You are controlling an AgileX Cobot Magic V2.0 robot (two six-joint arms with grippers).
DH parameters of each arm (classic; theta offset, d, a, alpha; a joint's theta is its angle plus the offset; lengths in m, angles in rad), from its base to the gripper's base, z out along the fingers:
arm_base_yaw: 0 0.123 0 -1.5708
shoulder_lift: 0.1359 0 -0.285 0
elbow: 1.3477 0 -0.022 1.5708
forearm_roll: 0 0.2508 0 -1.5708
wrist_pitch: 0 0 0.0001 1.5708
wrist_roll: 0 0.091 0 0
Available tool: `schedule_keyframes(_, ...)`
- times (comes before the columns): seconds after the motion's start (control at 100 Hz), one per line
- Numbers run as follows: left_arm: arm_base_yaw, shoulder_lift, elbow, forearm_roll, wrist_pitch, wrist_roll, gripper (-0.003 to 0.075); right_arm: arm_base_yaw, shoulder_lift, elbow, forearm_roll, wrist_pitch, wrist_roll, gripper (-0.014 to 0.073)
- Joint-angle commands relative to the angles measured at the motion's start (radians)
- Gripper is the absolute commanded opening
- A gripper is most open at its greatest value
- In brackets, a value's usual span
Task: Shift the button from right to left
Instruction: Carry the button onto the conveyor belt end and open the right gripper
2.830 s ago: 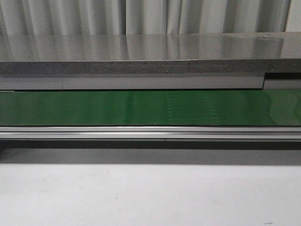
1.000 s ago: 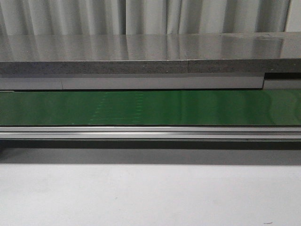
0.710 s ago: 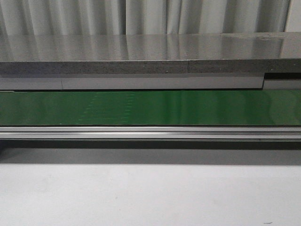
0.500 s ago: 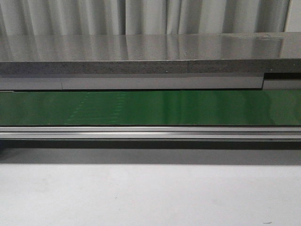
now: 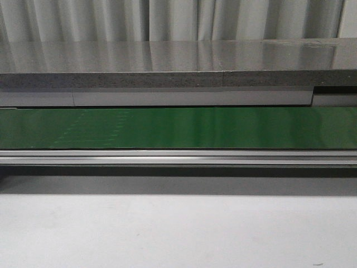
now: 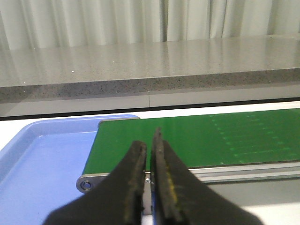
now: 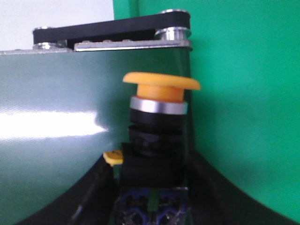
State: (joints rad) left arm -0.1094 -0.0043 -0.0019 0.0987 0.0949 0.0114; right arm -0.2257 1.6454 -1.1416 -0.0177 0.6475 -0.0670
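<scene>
Front view: green belt (image 5: 223,128) runs across the frame, no arms or tools visible here. Grey stone ledge (image 5: 167,67) sits behind the belt, pale curtain (image 5: 167,19) behind the ledge, metal rail (image 5: 178,157) along the belt's near edge, white tabletop (image 5: 178,234) nearest the camera. A faint band of dotted marks shows on the belt left of centre. No button seen in this view.

Left wrist view: left tool (image 6: 151,187) has its two black fingers (image 6: 136,187) nearly together, just a thin slit between them, nothing held. It sits at the metal rail along the belt's (image 6: 197,140) near side. Blue tray (image 6: 42,159) lies beside the belt end, touching or almost touching it. Ledge (image 6: 150,65) and curtain (image 6: 140,21) are beyond the belt.

Right wrist view: right tool (image 7: 151,187) grips the button (image 7: 159,122) by its black body, one finger (image 7: 93,197) on each side. Orange cap points away from the tool, silver ring under the cap, a small yellow tab on the body's side, bluish marks at the base between the fingers. Button is upright in the grip, in front of the belt's (image 7: 51,122) glossy surface near its end, where a black end bracket (image 7: 112,30) with silver rollers shows. Cannot tell whether the button base touches the belt.
</scene>
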Motion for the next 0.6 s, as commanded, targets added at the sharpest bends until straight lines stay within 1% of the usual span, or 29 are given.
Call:
schedule_keyframes(0.0,0.0,-0.037,0.04,-0.006,-0.081,-0.011,0.0005,0.001,-0.051,-0.025,0.018,-0.023,-0.023,0.0346)
schedule_keyframes(0.02,0.0,-0.037,0.04,-0.006,-0.081,-0.011,0.0005,0.001,-0.051,-0.025,0.029,-0.021,-0.033,0.0373)
schedule_keyframes(0.1,0.0,-0.037,0.04,-0.006,-0.081,-0.011,0.0005,0.001,-0.051,-0.025,0.057,-0.013,-0.061,0.0427)
schedule_keyframes(0.23,0.0,-0.037,0.04,-0.006,-0.081,-0.011,0.0005,0.001,-0.051,-0.025,0.071,-0.013,-0.071,0.0479)
schedule_keyframes(0.42,0.0,-0.037,0.04,-0.006,-0.081,-0.011,0.0005,0.001,-0.064,-0.025,0.071,-0.024,-0.075,0.0492)
schedule_keyframes(0.59,0.0,-0.037,0.04,-0.006,-0.081,-0.011,0.0005,0.003,-0.15,-0.023,0.072,-0.045,-0.093,0.0492)
